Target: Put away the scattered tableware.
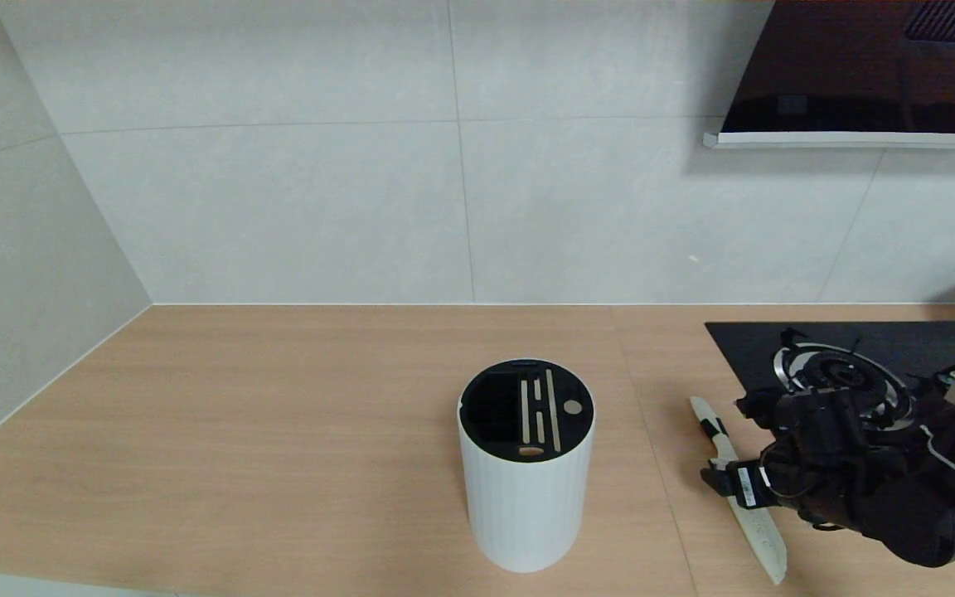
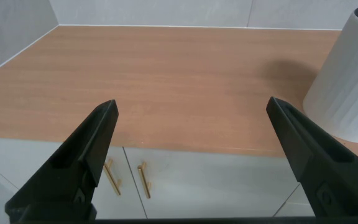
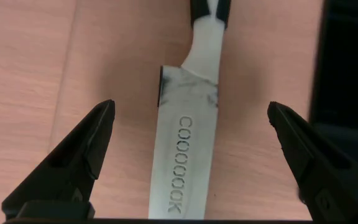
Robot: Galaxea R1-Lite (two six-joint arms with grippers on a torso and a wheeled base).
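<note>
Knife (image 1: 763,535) middle hidden beneath right hand (image 3: 190,109)

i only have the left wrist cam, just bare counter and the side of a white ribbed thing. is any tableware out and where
Observer: One knife lies flat on the counter, to the robot's right of the white holder and beside the black hob.
Operator: is the right arm on it
Observer: The right gripper is open, with one finger on each side of the blade, close to the handle. It is not shut on the knife.
Operator: any room in the holder
Observer: Its black top has several narrow slots and one larger open compartment, and nothing sticks out of any of them.
</note>
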